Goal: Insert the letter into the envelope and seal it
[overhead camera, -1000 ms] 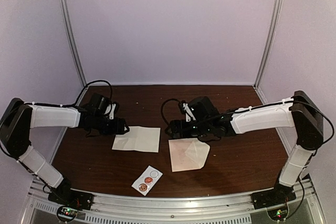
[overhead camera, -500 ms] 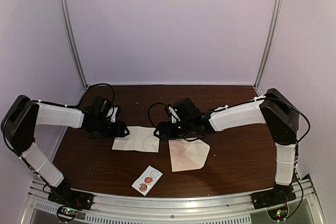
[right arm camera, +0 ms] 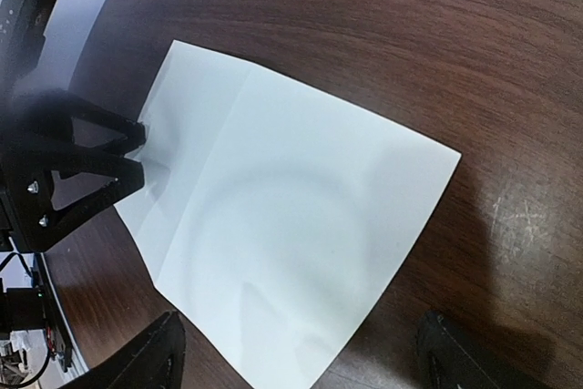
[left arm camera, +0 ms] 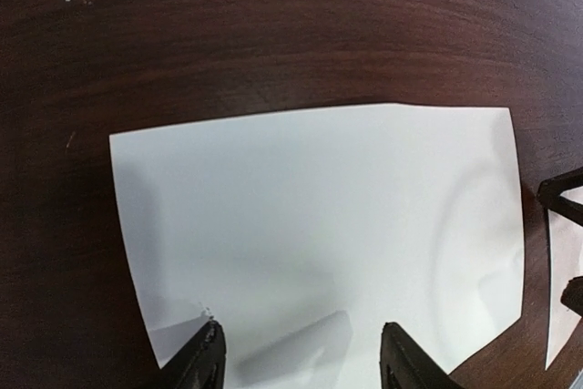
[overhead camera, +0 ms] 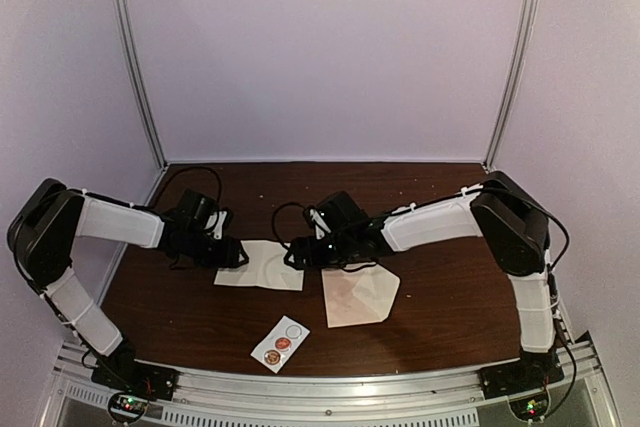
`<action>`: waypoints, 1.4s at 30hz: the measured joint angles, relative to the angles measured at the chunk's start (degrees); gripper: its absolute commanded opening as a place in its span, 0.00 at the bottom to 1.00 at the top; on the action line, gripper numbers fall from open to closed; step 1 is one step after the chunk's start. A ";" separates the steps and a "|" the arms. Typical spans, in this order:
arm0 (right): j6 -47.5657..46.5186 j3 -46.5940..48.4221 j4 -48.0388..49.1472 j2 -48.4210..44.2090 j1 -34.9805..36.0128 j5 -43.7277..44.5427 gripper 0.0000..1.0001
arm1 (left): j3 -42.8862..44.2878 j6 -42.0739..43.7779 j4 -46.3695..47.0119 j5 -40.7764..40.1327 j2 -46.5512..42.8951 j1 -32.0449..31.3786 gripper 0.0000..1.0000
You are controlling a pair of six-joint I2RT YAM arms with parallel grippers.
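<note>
Dark-brown wooden table [overhead camera: 450, 287], bearing three paper items. Item one: cream sheet [overhead camera: 262, 265], flat and lightly creased, lying between my two grippers. My left gripper [left arm camera: 301, 353] sits at the sheet's left edge with its jaws partly open, fingertips over the paper and nothing clamped. My right gripper [right arm camera: 301, 339] hangs over the opposite edge, jaws spread wide, holding nothing. Item two: envelope [overhead camera: 358, 295], pale pinkish, flat on the table just right of the sheet and not touching it, on the near side of my right gripper. Item three: white sticker strip [overhead camera: 281, 343] with two round stickers, closest to the arm bases.
</note>
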 measured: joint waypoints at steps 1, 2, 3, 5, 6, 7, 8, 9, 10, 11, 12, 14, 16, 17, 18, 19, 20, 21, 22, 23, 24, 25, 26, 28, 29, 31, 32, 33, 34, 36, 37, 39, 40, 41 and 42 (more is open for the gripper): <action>0.02 0.39 -0.07 0.28 0.00 -0.22 0.88 | -0.02 0.00 0.39 0.22 0.17 0.02 0.59; 0.00 0.70 -0.07 0.55 0.00 -0.37 0.88 | -0.07 0.00 0.76 0.52 0.28 0.04 0.59; 0.02 0.94 -0.07 0.79 0.00 -0.42 0.88 | -0.13 0.00 1.09 0.72 0.35 0.04 0.58; -0.04 1.55 0.09 1.29 0.00 -0.66 0.88 | -0.31 -0.02 1.90 1.25 0.50 0.04 0.58; 0.02 1.84 0.11 1.49 0.00 -0.76 0.88 | -0.44 -0.02 2.25 1.51 0.55 0.04 0.57; 0.02 2.14 0.11 1.73 0.00 -0.92 0.87 | -0.61 -0.04 2.75 1.86 0.57 0.04 0.56; 0.00 2.40 0.24 2.01 0.00 -1.09 0.87 | -0.79 -0.07 3.15 2.29 0.61 0.04 0.56; 0.00 2.67 0.37 2.23 0.00 -1.27 0.87 | -0.98 -0.15 3.65 2.75 0.68 0.04 0.55; 0.02 3.06 0.48 2.56 0.00 -1.51 0.87 | -1.18 -0.26 4.24 3.26 0.74 0.04 0.55; 0.02 3.37 0.63 2.84 0.00 -1.68 0.87 | -1.36 -0.39 4.81 3.72 0.87 0.04 0.54; 0.02 3.61 0.76 3.06 0.00 -1.81 0.87 | -1.64 -0.52 5.64 4.28 1.01 0.04 0.53; 0.02 4.17 1.03 3.54 0.00 -2.05 0.87 | -2.12 -0.85 7.30 5.46 1.29 0.04 0.52; 0.07 4.44 1.27 3.80 0.02 -2.29 0.87 | -2.64 -1.27 9.05 6.67 1.62 0.04 0.51; 0.07 4.61 1.31 3.89 0.04 -2.43 0.87 | -2.99 -1.55 9.99 7.37 1.77 0.04 0.50; 0.11 4.79 1.31 4.04 0.07 -2.54 0.86 | -3.26 -1.86 10.67 7.89 1.86 0.04 0.50; 0.09 4.87 1.44 4.13 0.13 -2.71 0.86 | -3.50 -2.14 11.34 8.46 1.97 0.04 0.49; 0.11 4.96 1.42 4.20 0.17 -2.89 0.86 | -3.82 -2.43 12.07 9.05 2.03 0.04 0.49; 0.15 5.01 1.44 4.24 0.24 -2.97 0.86 | -4.02 -2.64 12.55 9.51 2.08 0.02 0.49; 0.13 5.03 1.46 4.26 0.26 -3.08 0.86 | -4.13 -2.84 12.90 9.94 2.19 -0.02 0.49; 0.13 5.05 1.44 4.28 0.28 -3.13 0.86 | -4.15 -3.06 13.22 10.27 2.32 -0.11 0.49; 0.13 5.11 1.46 4.35 0.33 -3.21 0.85 | -4.15 -3.26 13.44 10.45 2.36 -0.13 0.49; 0.13 5.14 1.51 4.39 0.35 -3.30 0.85 | -4.15 -3.45 13.70 10.69 2.56 -0.48 0.49; 0.13 5.18 1.53 4.44 0.37 -3.34 0.85 | -4.15 -3.56 13.90 10.97 2.67 -0.76 0.49; 0.13 5.33 1.51 4.52 0.46 -3.50 0.84 | -4.15 -3.78 14.19 11.47 2.82 -1.51 0.48; 0.13 5.44 1.51 4.59 0.50 -3.58 0.83 | -4.15 -3.91 14.23 11.67 2.86 -1.86 0.48; 0.09 5.60 1.49 4.70 0.61 -3.87 0.82 | -4.13 -4.13 14.27 12.02 2.91 -2.47 0.48; 0.11 5.62 1.46 4.72 0.66 -3.98 0.81 | -4.13 -4.22 14.27 12.22 2.91 -2.86 0.48; 0.04 5.62 1.44 4.72 0.70 -4.02 0.81 | -4.11 -4.33 14.25 12.39 2.91 -3.19 0.48; 0.04 5.62 1.42 4.74 0.72 -4.11 0.80 | -4.07 -4.50 14.12 12.59 2.91 -3.63 0.48; 0.04 5.62 1.40 4.76 0.74 -4.26 0.80 | -3.78 -4.66 13.70 12.81 2.91 -4.66 0.48; 0.04 5.62 1.40 4.76 0.76 -4.39 0.80 | -3.67 -4.79 13.55 12.87 2.91 -5.18 0.48; 0.04 5.62 1.38 4.76 0.83 -4.52 0.80 | -3.45 -4.98 13.44 13.05 2.89 -5.95 0.48; 0.04 5.62 1.38 4.76 0.87 -4.59 0.80 | -3.37 -5.09 13.42 13.14 2.89 -6.27 0.48; 0.02 5.62 1.33 4.76 0.92 -4.61 0.80 | -3.28 -5.20 13.35 13.20 2.86 -6.51 0.48; 0.02 5.62 1.29 4.76 0.90 -4.66 0.80 | -3.26 -5.40 13.25 13.22 2.86 -6.64 0.48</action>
